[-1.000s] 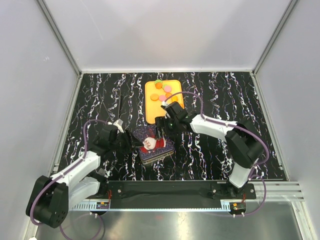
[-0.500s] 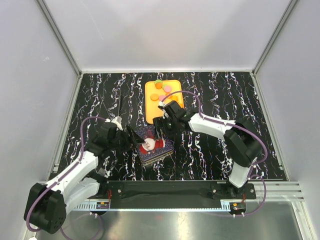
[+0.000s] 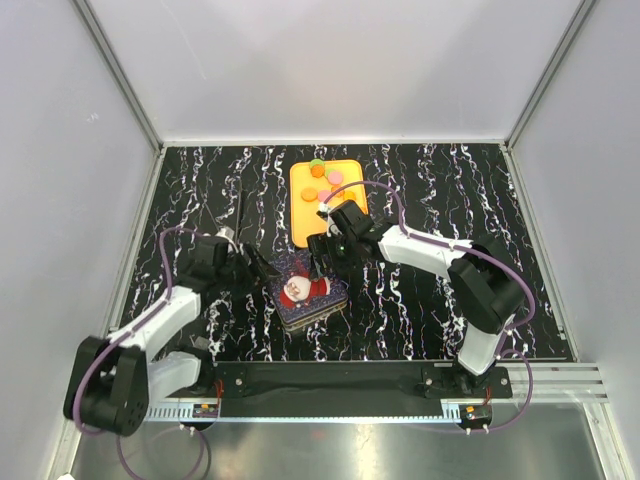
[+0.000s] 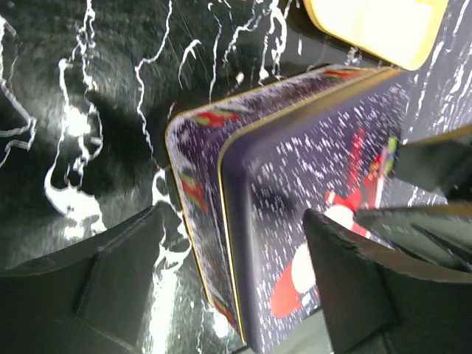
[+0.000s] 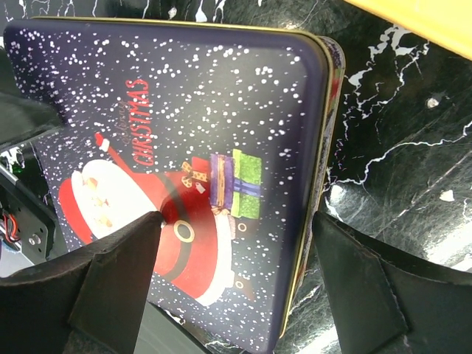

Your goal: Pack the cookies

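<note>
Navy tin (image 3: pixel 308 298): nearest the arm bases, with its Santa lid (image 5: pixel 184 133) on.
Left gripper (image 4: pixel 232 273): jaws wide apart at the tin's left end, gripping nothing.
Right gripper (image 5: pixel 240 273): jaws spread wide over the lid, holding nothing.
Step, as I judge it: take the lid off. Pinch its rim squarely and raise it level, steadying the base so it stays down.
Orange tray (image 3: pixel 305 228): just behind the tin.
Cookies (image 3: pixel 325 182): on the tray's far half, apparently none packed yet.
</note>
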Robot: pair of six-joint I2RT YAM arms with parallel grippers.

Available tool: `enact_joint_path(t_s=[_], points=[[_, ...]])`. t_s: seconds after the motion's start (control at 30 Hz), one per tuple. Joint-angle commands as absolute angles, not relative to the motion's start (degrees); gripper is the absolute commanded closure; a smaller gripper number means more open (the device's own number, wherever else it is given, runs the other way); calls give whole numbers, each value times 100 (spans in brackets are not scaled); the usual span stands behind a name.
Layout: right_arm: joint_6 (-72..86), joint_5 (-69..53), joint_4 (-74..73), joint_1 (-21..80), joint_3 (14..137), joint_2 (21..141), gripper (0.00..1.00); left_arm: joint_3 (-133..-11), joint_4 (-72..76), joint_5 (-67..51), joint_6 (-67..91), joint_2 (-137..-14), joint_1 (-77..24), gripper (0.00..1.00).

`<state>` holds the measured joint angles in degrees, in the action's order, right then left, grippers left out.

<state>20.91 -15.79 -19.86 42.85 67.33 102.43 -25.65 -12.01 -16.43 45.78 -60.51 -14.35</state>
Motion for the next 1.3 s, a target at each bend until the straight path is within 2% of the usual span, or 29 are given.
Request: enact_joint_path(t_s=[0.0, 0.17, 0.23, 0.4, 0.53, 0.57, 0.63, 0.73, 0.83, 1.0, 1.27], points=[[2004, -1679, -2057, 4263, 6838, 10274, 9, -2654, -326, -1775, 4631, -6477, -1415, 22], [2065, -1758, -1908, 4271, 6750, 10301, 9, -2365, 314, -1679, 4860, -6969, -1415, 33], [2118, -1862, -1794, 4271, 6724, 10327, 10, -2286, 483, -1687, 4983, -7171, -1415, 43], [2232, -2074, -1556, 4263, 6583, 10424, 10, -2048, 773, -1617, 5124, -7356, -1468, 50], [2268, -2179, -1441, 4263, 6539, 10485, 11, -1907, 896, -1442, 5247, -7470, -1643, 58], [2259, -2188, -1424, 4263, 6530, 10485, 11, -1846, 949, -1407, 5273, -7514, -1722, 64], [2259, -2188, -1433, 4263, 6530, 10468, 11, -1785, 1010, -1336, 5326, -7541, -1801, 67], [2206, -2136, -1494, 4263, 6504, 10442, 12, -1688, 1046, -1310, 5396, -7550, -1977, 78], [2057, -1943, -1643, 4254, 6513, 10415, 10, -1548, 923, -1239, 5484, -7270, -2205, 81], [2039, -1942, -1749, 3947, 6688, 10353, 9, -1248, 441, -1099, 5748, -6138, -2461, 85], [1942, -2144, -2013, 3753, 7636, 10827, 9, -1195, -720, -949, 5889, -4659, -2768, 87]])
